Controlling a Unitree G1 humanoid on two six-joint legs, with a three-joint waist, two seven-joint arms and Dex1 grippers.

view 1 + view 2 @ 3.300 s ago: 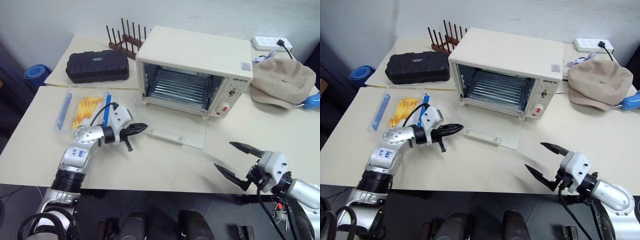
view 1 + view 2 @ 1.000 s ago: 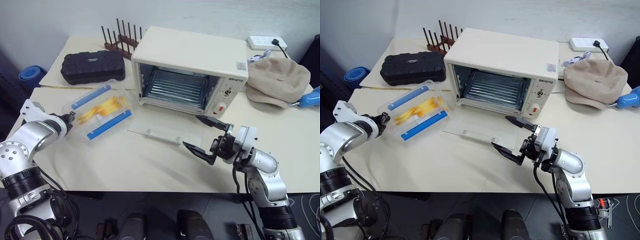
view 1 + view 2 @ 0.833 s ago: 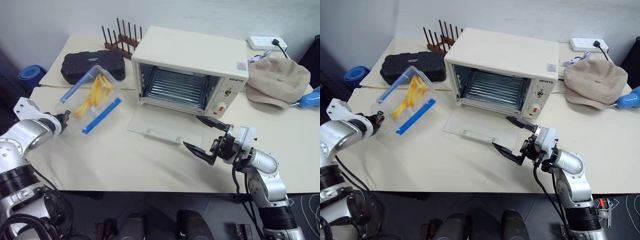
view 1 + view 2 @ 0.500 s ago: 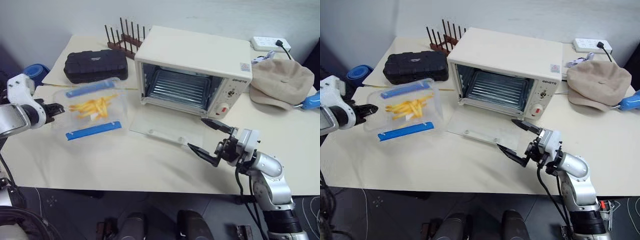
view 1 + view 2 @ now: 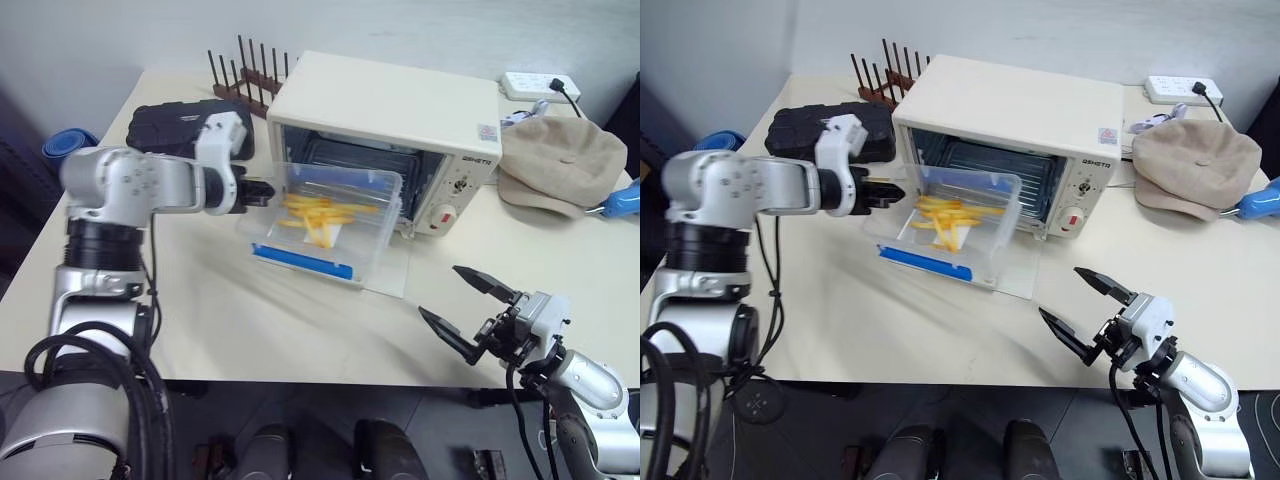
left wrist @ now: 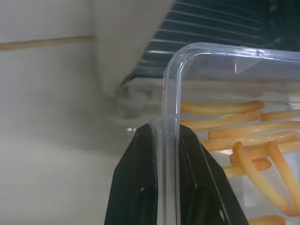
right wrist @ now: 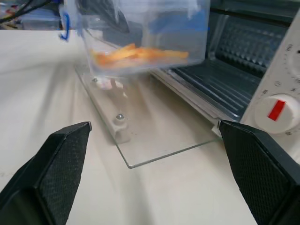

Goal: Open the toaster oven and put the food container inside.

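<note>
My left gripper pinches the food container's rim; my right gripper gapes wide, empty.

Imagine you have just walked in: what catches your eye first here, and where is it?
The food container of yellow strips, held in the air at the oven's open mouth, above the lowered glass door. The left gripper pinches its clear rim. The right gripper waits open near the table's front edge.
</note>
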